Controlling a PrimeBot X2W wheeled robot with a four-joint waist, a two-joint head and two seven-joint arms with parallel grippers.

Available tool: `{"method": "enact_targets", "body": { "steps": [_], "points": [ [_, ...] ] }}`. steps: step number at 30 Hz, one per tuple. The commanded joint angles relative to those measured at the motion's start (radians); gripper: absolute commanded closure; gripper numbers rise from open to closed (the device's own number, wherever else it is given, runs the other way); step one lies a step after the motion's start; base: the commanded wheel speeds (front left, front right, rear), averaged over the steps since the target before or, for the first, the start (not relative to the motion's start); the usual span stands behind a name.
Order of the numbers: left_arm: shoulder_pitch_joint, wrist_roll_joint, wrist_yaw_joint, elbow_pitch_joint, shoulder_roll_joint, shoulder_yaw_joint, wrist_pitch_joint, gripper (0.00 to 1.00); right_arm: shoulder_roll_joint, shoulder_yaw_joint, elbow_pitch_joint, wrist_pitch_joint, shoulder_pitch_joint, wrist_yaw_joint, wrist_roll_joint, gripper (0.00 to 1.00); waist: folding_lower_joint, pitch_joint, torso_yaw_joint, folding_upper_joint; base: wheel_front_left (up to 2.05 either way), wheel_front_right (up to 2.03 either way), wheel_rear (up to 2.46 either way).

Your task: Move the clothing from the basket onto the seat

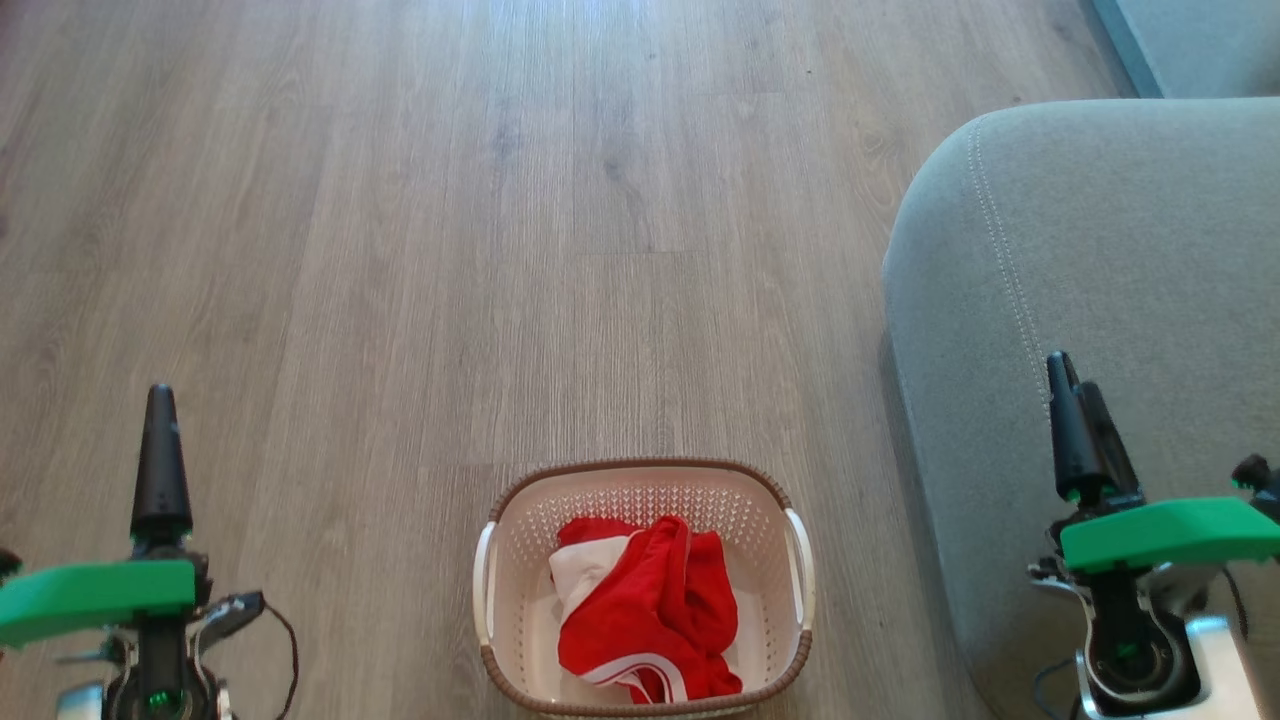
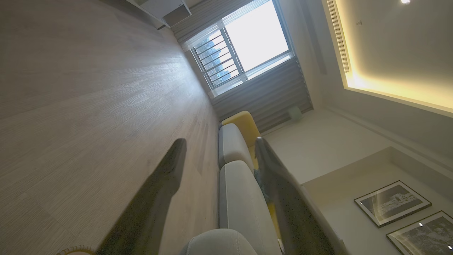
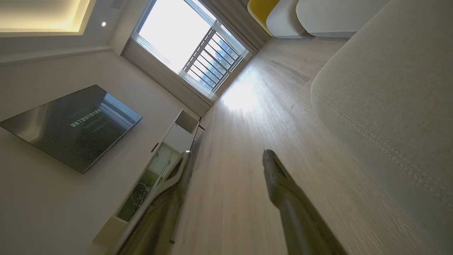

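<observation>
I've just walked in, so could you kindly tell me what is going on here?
Nothing is being handled yet. The clothing lies bunched in the basket on the floor, straight before the robot. The left gripper and right gripper hover at either side, jaws open and empty. The seat stands to the robot's right, bare where it shows.

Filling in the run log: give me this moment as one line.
clothing in basket | basket on floor | seat at robot's right | left tool open, empty | right tool open, empty
</observation>
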Motion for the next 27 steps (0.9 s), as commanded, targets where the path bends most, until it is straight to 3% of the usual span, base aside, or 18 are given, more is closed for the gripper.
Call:
{"method": "enact_targets", "body": {
  "steps": [1,13,27],
  "points": [
    [-0.065,0.011,-0.001,-0.041,0.010,0.024,-0.009,0.00,-0.009,0.012,-0.046,-0.010,-0.064,0.000,-0.016,0.00,0.0000,0.000,0.000,0.0000,0.00,0.00,0.00],
    [-0.059,0.239,0.080,-0.199,0.011,-0.050,-0.044,0.00,-0.009,0.052,-0.075,-0.045,-0.074,0.000,-0.215,0.00,0.0000,0.003,0.007,0.0000,0.00,0.00,0.00],
    [-0.033,0.645,0.158,-0.285,0.012,-0.278,-0.085,0.00,-0.010,0.075,-0.020,-0.087,-0.059,0.000,-0.421,0.00,0.0000,0.006,0.006,0.0000,0.00,0.00,0.00]
  ]
}}
